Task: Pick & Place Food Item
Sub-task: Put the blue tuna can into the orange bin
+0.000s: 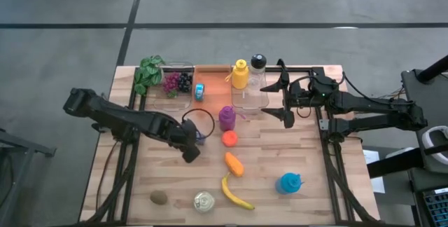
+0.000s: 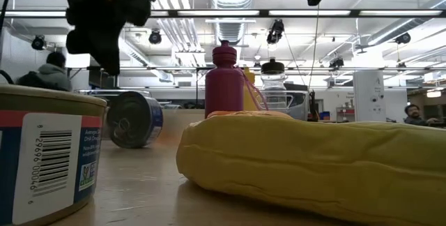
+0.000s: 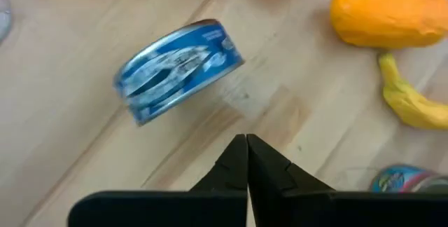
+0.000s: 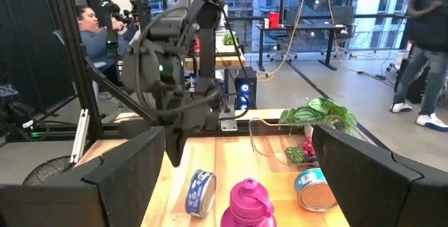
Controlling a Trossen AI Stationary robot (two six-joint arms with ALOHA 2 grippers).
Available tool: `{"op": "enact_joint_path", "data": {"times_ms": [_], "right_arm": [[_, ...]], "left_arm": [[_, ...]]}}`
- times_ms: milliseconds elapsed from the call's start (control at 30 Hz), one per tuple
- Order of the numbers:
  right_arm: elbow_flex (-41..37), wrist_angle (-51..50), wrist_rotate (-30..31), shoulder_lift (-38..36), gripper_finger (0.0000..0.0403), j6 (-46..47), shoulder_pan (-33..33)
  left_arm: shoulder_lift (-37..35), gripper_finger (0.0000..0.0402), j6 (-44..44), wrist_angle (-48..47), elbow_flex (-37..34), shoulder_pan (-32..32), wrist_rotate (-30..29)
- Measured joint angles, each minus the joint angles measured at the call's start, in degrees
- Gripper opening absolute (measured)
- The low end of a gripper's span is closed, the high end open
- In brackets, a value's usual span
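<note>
A blue-labelled can (image 3: 178,69) lies on its curved side on the wooden table (image 1: 161,171), just beyond my left gripper (image 3: 246,143). That gripper (image 1: 190,155) hangs above the table, pointing steeply down, shut with nothing between its fingers. The low view shows the can (image 2: 132,119) on the wood with the gripper (image 2: 111,58) raised clear above it. An orange carrot-shaped piece (image 1: 234,164), a round orange fruit (image 1: 229,139) and a yellow banana (image 1: 234,193) lie right of the gripper. My right gripper (image 1: 281,95) waits open and level at the far right, above the table.
A purple bottle (image 1: 227,118) stands mid-table. At the back are a yellow bottle (image 1: 240,74), a clear black-capped bottle (image 1: 258,73), a clear box with grapes (image 1: 176,82) and leafy greens (image 1: 148,73). Near the front: an upright tin (image 1: 204,201), a kiwi (image 1: 159,197), a blue item (image 1: 289,183).
</note>
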Motion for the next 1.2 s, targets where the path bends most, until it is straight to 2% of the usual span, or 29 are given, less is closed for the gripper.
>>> {"op": "enact_joint_path", "data": {"times_ms": [300,633,800,1000,1200], "right_arm": [[0.00,-0.08,-0.09,0.00,0.0359,0.00,0.02],[0.00,-1.51,-0.24,0.00,0.0359,0.24,0.01],[0.00,-1.51,-0.24,0.00,0.0359,0.24,0.02],[0.00,-1.49,-0.07,0.00,0.0359,0.22,0.02],[0.00,-1.51,-0.07,0.00,0.0359,0.04,0.02]], "left_arm": [[-0.43,0.0001,12.17,-1.27,3.44,-0.07,0.00],[-0.42,0.0005,12.96,-1.31,3.52,0.59,-0.02],[-0.42,0.0047,16.67,-1.34,3.52,0.76,-0.02],[-0.42,0.0113,27.04,-1.35,3.52,1.47,-0.03],[-0.55,0.0151,36.53,-1.51,3.52,1.86,-0.04]]}}
